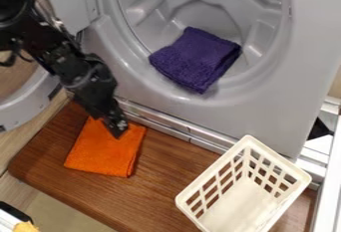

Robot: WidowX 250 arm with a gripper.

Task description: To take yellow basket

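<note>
The black gripper hangs at left centre, its tip over the upper part of a folded orange cloth on the wooden board. A pale cream-yellow basket with slatted sides stands upright at the lower right of the board, its inside bare. The gripper is well to the left of the basket and apart from it. Whether the gripper touches the orange cloth cannot be told.
A grey front-loading drum machine stands behind the board. A folded purple cloth lies in its drum opening. The machine's round door hangs open at the left, beside the arm. A white frame edge runs along the right.
</note>
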